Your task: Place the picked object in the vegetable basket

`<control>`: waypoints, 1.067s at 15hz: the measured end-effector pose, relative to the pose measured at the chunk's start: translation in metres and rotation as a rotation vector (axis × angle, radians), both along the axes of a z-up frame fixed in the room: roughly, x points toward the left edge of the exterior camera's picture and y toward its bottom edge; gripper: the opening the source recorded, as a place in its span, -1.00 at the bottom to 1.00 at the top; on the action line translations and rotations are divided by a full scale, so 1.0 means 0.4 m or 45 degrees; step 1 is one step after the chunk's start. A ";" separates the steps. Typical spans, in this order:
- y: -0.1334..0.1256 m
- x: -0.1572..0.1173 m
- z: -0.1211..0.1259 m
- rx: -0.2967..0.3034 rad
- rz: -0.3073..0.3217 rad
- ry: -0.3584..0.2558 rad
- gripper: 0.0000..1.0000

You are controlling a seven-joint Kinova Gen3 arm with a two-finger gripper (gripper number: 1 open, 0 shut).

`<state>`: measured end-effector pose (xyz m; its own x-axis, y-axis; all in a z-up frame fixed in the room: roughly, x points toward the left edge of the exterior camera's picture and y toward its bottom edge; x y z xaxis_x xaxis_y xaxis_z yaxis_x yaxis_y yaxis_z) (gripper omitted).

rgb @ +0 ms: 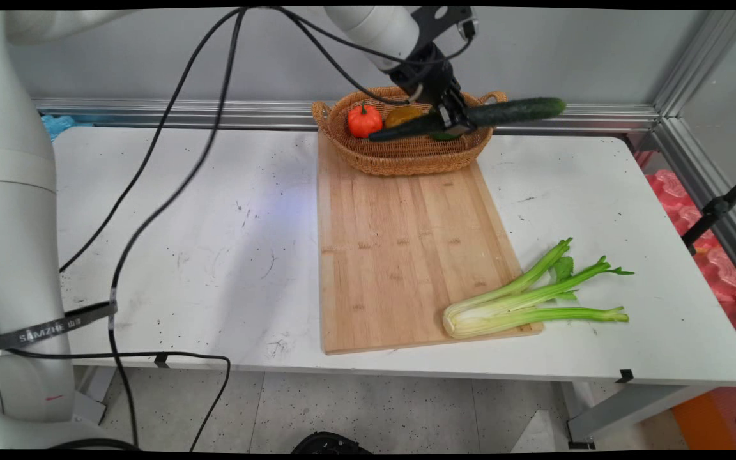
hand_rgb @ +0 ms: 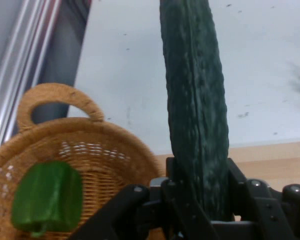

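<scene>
White counter (rgb: 214,255) runs under a grey wall, with a long wooden cutting board (rgb: 400,255) laid across its middle and a woven basket (rgb: 406,160) sitting on the board's far end. The fingers (rgb: 454,118) are closed on a dark green cucumber (rgb: 508,112), gripping it at about mid-length and holding it in the air just above the basket's right half. Its long axis runs nearly level, from low left over the basket's inside to slightly higher right, where the free end reaches past the basket's right handle. In the hand view the cucumber (hand_rgb: 195,125) rises straight up from between the black fingers (hand_rgb: 197,200), so its length lies crosswise to their closing direction.

Inside the basket sit a red pepper (rgb: 365,120), an orange one (rgb: 403,115) and a green pepper (hand_rgb: 47,197), the last below the held cucumber. A bunch of celery (rgb: 528,297) lies well apart at the board's near right corner, its root end on the wood and its leafy tips out on the counter.

The arm reaches in from the upper left, with the wrist pitched down over the basket.
</scene>
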<state>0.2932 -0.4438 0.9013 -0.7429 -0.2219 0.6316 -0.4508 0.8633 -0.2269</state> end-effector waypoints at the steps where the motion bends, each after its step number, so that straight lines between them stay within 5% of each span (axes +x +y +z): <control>1: -0.013 0.008 -0.002 -0.005 -0.004 -0.004 -1.00; 16: -0.215 0.123 -0.143 -0.020 -0.035 -0.055 -1.00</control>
